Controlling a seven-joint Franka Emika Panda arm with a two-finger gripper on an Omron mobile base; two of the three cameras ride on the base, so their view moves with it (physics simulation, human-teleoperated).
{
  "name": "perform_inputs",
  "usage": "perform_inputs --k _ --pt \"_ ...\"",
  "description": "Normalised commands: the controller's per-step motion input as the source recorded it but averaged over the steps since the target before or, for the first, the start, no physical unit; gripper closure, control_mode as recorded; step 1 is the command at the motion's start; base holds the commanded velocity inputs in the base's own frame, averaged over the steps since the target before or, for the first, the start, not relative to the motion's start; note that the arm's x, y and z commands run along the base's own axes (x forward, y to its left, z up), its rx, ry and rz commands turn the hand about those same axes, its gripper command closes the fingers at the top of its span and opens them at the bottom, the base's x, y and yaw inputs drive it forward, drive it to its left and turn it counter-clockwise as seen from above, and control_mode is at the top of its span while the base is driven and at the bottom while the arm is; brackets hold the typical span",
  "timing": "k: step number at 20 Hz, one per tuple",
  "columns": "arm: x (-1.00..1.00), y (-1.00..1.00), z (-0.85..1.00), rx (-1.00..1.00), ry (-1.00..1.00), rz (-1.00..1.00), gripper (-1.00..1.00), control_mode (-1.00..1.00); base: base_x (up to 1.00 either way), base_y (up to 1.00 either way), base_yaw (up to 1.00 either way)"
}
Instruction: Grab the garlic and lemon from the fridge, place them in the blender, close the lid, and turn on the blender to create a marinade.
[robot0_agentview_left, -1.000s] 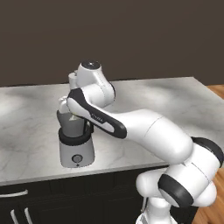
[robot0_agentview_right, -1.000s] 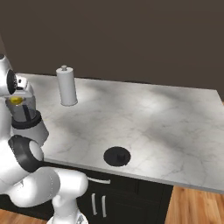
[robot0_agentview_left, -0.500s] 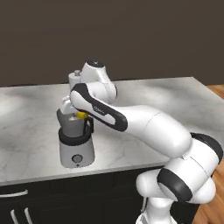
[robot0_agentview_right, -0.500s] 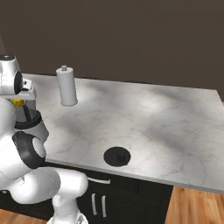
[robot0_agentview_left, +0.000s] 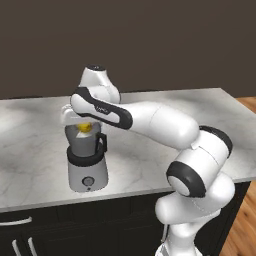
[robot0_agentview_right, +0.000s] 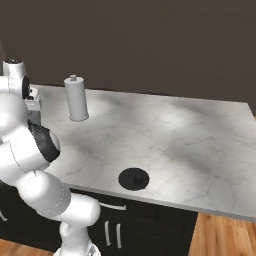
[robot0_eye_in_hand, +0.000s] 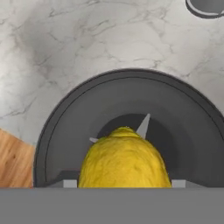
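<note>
Lowered lemon now over blender jar's mouth.

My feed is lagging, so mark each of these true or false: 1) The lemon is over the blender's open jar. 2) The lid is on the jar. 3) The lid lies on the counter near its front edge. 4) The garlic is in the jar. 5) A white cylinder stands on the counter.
1) True: the lemon hangs above the mouth of the blender.
2) False: the jar is open; its blades show.
3) True: the lid lies flat on the counter.
4) False: no garlic shows in the jar.
5) True: the white cylinder stands upright.
</note>
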Motion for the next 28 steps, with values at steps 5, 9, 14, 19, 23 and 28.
perform_inputs --k 5,9,14,19,23,28 --pt "-0.11 -0.27 -0.74 0.00 -0.06 0.05 1.00 -1.00 0.00 0.00 0.00" --pt "-0.07 -0.18 -0.57 0.00 -0.07 0.05 -1.00 -1.00 0.00 0.00 0.00" --pt "-0.02 -0.16 -0.34 0.00 -0.03 0.02 -1.00 -1.00 0.00 0.00 0.00" --pt "0.00 -0.02 -0.09 0.00 0.00 0.00 -1.00 -1.00 0.00 0.00 0.00" --pt "-0.01 0.00 0.06 0.00 0.00 0.00 -1.00 -1.00 0.00 0.00 0.00" --pt "-0.25 -0.01 0.50 0.00 0.00 0.00 -1.00 -1.00 0.00 0.00 0.00"
